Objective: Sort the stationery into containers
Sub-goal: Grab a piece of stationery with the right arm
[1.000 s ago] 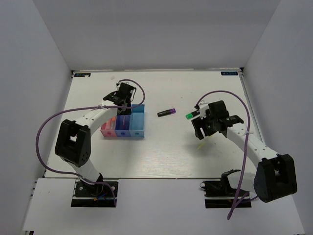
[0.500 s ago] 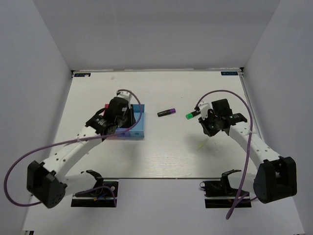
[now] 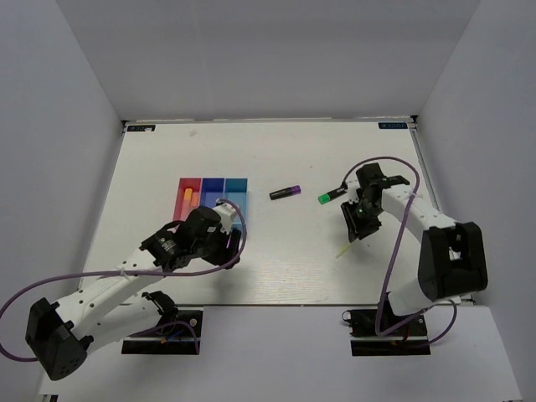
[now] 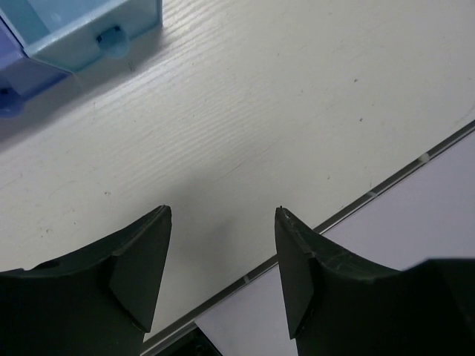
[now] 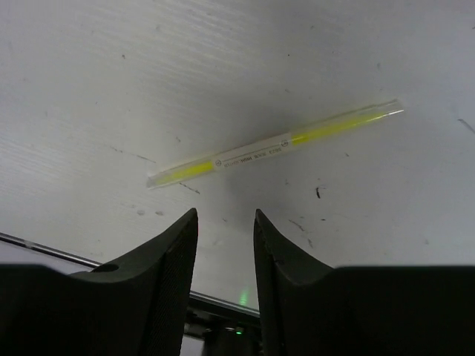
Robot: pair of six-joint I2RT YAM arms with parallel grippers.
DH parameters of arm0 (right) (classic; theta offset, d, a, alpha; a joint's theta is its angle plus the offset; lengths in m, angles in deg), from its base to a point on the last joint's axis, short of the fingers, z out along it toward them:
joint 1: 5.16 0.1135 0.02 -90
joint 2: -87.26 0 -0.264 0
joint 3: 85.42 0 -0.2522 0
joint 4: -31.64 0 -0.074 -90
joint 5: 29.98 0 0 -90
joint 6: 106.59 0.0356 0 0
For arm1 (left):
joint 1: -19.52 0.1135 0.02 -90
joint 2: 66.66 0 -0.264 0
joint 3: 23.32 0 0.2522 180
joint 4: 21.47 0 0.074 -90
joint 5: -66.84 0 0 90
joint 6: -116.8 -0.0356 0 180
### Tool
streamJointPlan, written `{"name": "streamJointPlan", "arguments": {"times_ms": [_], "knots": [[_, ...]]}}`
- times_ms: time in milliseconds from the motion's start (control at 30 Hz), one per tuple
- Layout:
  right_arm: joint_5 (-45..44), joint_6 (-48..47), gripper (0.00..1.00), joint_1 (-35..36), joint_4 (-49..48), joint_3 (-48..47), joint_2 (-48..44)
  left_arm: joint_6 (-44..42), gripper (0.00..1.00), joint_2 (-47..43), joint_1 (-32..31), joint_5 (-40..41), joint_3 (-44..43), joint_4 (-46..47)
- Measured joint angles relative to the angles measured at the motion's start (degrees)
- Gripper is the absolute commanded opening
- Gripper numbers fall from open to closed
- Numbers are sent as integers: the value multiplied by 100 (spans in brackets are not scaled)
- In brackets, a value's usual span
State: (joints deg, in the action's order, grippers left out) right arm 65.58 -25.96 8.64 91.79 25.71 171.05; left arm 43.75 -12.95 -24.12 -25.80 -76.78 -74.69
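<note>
Now the right gripper (image 5: 225, 215), jaws apart and empty, hovers near the yellow pen (image 5: 274, 143); next, presumably: straddle it, then close.

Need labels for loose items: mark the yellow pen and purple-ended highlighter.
yellow pen (image 5: 252, 153), right wrist view, on its white middle band.
purple-ended highlighter (image 3: 286, 193), top external view, on its barrel's middle.
</note>
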Motion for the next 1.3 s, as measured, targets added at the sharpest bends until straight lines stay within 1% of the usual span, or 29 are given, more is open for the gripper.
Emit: {"name": "streamJointPlan", "arguments": {"times_ms": [33, 167, 233, 300, 533, 633, 767, 833, 933, 1033, 1100, 1133, 1200, 1233, 1300], "knots": [[13, 236, 40, -24, 44, -48, 166, -22, 70, -107, -13, 9, 2, 22], [94, 1010, 49, -101, 74, -107, 693, -70, 70, -540, -114, 20, 81, 101], [114, 1305, 49, -153, 63, -107, 793, -90, 70, -667, -140, 22, 133, 94], [122, 1537, 52, -208, 52, -107, 835, -103, 70, -739, -151, 24, 179, 87], [35, 2124, 52, -365, -262, -101, 940, -111, 71, -955, -157, 61, 330, 15], [-57, 2297, 48, -374, -452, -101, 1064, -122, 71, -997, -157, 79, 354, -2], [-267, 2503, 48, -372, -575, -116, 1257, -129, 71, -1014, -157, 101, 361, -26], [-348, 2579, 45, -369, -588, -116, 1257, -144, 71, -1036, -157, 116, 369, -50], [-446, 2695, 42, -367, -608, -111, 1257, -151, 71, -1091, -160, 118, 369, -59], [-566, 2761, 32, -361, -625, -109, 1259, -166, 71, -1176, -160, 140, 374, -61], [-638, 2796, 27, -361, -623, -109, 1274, -175, 72, -1268, -160, 164, 382, -68], [-667, 2813, 21, -361, -621, -114, 1285, -188, 72, -1329, -160, 175, 396, -68], [-695, 2833, 17, -363, -597, -149, 1327, -195, 72, -1493, -160, 225, 448, -85], [-697, 2848, 11, -361, -597, -179, 1355, -195, 72, -1580, -160, 254, 476, -96], [-675, 2855, 8, -358, -599, -223, 1394, -197, 73, -1729, -160, 317, 529, -107]]}}
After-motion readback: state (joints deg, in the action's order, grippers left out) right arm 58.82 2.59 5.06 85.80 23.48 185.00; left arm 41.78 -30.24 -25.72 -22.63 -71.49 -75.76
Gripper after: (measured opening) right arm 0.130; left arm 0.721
